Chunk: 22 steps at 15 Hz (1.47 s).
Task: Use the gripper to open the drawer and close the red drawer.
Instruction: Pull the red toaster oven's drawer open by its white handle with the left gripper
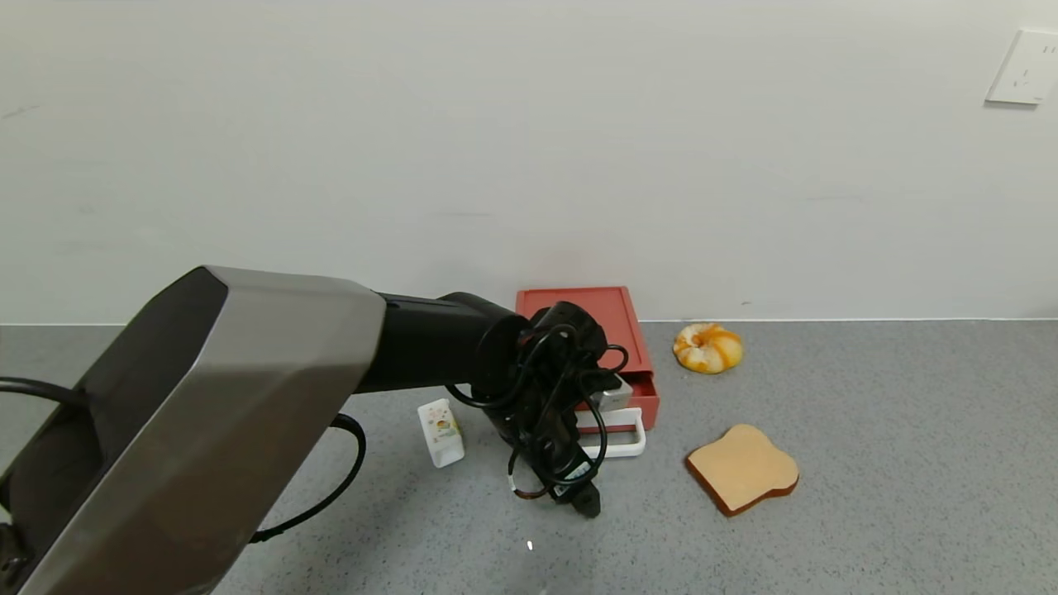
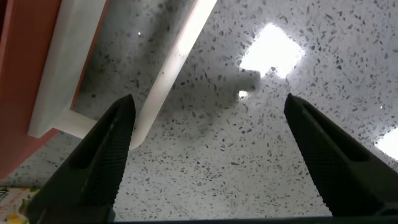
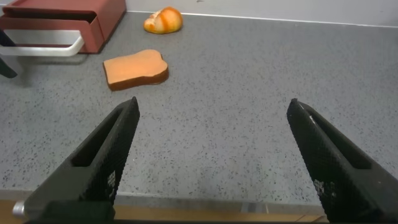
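Left end effector (image 1: 583,487) hangs spread wide just above the surface (image 1: 868,512), in front of the drawer (image 1: 616,347), grasping nothing. In the left wrist view one of its fingers (image 2: 102,162) sits right beside the white handle (image 2: 165,81), apart from it or barely brushing; I cannot tell which. The drawer stands against the wall at the back of the surface, its tray looking slightly pulled out, handle toward the robot.

Judging from this, the main risk is a missed hook: closing now would likely pinch air, since the handle bar lies outside the gap. A pull or push on the handle's end could skew the light box or slide it bodily instead of moving the tray. The small white carton (image 1: 440,432) nearby could be knocked by the cables.

Right end effector (image 3: 211,155) idles released, well apart, past the bread slice (image 3: 135,68).
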Motion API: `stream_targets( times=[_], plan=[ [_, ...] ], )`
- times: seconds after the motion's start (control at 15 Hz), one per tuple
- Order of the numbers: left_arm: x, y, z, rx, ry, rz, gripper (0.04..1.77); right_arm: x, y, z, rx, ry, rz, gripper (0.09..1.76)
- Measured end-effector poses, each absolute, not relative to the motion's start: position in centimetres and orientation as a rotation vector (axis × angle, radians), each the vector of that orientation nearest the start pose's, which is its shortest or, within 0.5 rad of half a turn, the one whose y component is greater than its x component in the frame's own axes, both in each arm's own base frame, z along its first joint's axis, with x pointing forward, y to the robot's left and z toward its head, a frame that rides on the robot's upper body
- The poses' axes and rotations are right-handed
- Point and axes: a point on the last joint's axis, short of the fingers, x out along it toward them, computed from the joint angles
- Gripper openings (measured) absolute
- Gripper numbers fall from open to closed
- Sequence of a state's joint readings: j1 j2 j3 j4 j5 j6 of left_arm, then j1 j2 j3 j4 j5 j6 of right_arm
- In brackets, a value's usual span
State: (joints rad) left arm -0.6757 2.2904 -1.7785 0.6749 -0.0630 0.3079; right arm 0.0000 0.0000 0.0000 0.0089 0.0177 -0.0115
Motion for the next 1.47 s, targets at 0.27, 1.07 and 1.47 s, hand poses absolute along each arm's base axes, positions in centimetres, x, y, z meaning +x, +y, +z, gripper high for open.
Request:
stream_targets(
  times=[0.27,1.07,1.47],
  plan=[
    [32.3,-26.7,11.3,0.634,1.063,-0.839,1.72,-2.3,0.0,7.5,-0.012,0.009,0.018,1.74],
    [29.6,-26.7,11.4,0.658,1.098,-0.869,1.72,-2.3,0.0,7.5,-0.011,0.009,0.018,1.74],
    [29.0,-26.8,11.3,0.664,1.110,-0.877,1.72,-2.3,0.0,7.5,-0.011,0.009,0.018,1.74]
  ],
)
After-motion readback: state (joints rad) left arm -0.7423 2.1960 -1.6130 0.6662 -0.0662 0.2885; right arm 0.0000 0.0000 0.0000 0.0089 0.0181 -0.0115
